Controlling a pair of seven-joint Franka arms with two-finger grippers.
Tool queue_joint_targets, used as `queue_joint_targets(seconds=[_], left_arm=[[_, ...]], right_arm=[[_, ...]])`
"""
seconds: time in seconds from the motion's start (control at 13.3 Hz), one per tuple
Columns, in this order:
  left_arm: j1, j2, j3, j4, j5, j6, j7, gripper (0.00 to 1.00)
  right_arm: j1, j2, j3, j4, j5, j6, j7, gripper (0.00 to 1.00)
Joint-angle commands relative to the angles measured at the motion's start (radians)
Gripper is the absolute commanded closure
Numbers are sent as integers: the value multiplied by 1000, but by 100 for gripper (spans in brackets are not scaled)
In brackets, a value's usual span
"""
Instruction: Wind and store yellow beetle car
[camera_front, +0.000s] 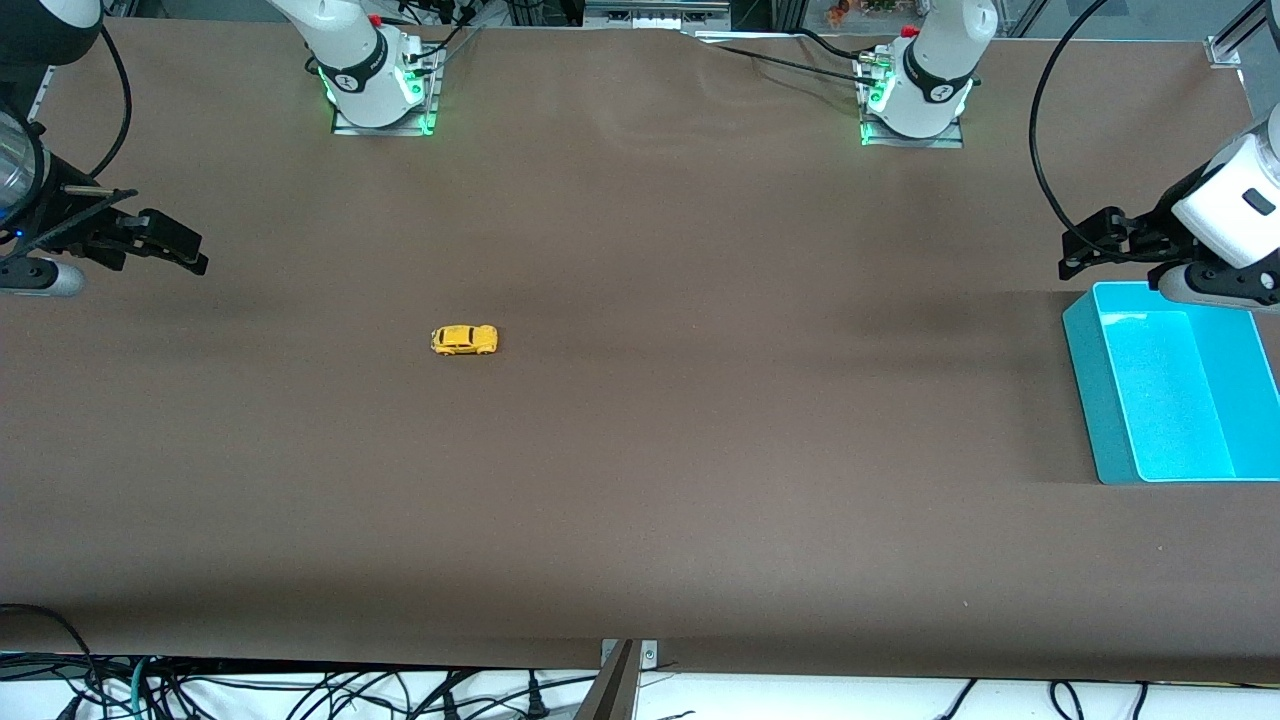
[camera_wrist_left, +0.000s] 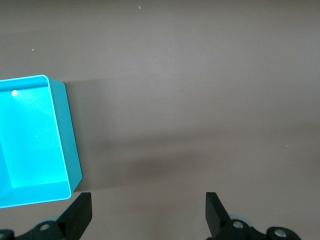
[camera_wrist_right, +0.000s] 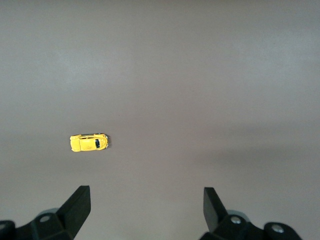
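The yellow beetle car (camera_front: 464, 340) stands on its wheels on the brown table, toward the right arm's end; it also shows in the right wrist view (camera_wrist_right: 89, 142). My right gripper (camera_front: 185, 250) is open and empty, held above the table at the right arm's end, apart from the car; its own view (camera_wrist_right: 146, 200) shows bare table between the fingers. My left gripper (camera_front: 1085, 250) is open and empty, held above the table by the corner of a turquoise bin; its own view (camera_wrist_left: 148, 206) shows bare table between the fingers.
An empty turquoise bin (camera_front: 1085, 400) stands at the left arm's end of the table, also in the left wrist view (camera_wrist_left: 70, 145). The brown table cloth (camera_front: 700, 450) spreads wide around the car. Cables hang below the table's near edge.
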Motion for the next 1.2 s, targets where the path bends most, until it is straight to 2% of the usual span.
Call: queue_joint_targets(seconds=[0.0, 1.13], left_arm=[[4, -12, 0, -1, -17, -5, -22, 0], [13, -9, 0, 2, -23, -6, -33, 0]], right_arm=[[-2, -8, -1, 9, 0, -17, -7, 0], [1, -2, 5, 13, -43, -16, -7, 0]])
